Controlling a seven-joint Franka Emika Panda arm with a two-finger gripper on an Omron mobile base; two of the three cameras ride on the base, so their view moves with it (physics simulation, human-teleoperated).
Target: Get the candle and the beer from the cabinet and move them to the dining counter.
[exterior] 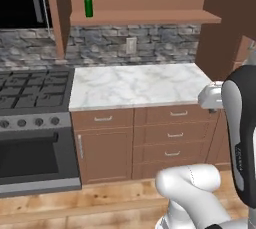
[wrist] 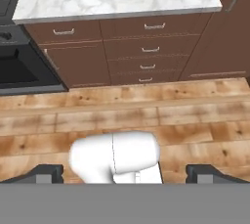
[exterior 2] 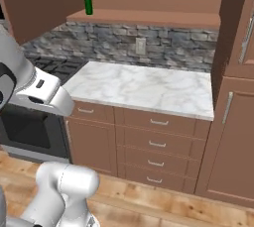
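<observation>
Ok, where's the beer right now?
The beer stands upright at the left end of the open cabinet shelf, above the stone backsplash.

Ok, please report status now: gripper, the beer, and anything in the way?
Gripper open, empty, pointing down at the floor. Beer upright on the open cabinet shelf, left end, untouched. Candle not seen. Marble worktop below the shelf.
</observation>
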